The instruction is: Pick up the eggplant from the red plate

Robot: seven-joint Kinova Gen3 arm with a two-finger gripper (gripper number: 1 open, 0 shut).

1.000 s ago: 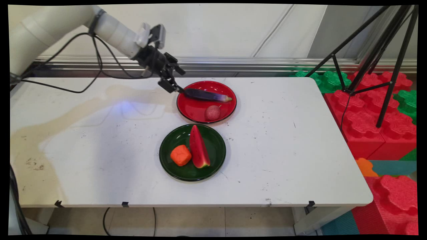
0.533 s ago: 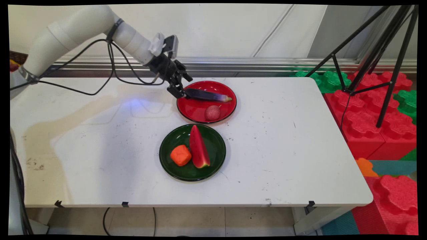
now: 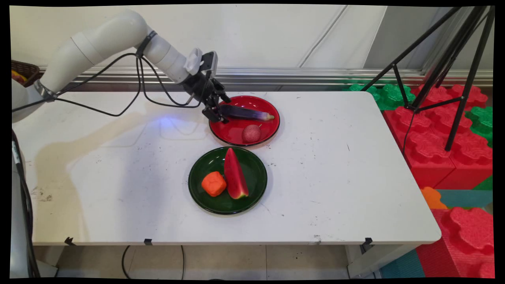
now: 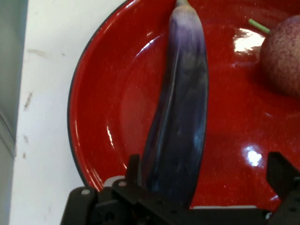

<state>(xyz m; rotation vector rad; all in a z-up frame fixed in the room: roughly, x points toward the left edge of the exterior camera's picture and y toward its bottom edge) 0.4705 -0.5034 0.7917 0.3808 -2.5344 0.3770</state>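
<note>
Straddling the eggplant (image 4: pixel 180 117) on the red plate (image 4: pixel 108 117), the hand (image 4: pixel 206 187) seems spread; an end-on pinch could slip off the glossy skin.

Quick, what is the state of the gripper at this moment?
Gripper: open, its two fingers on either side of the near end of the eggplant, which lies on the red plate; not holding it.
</note>
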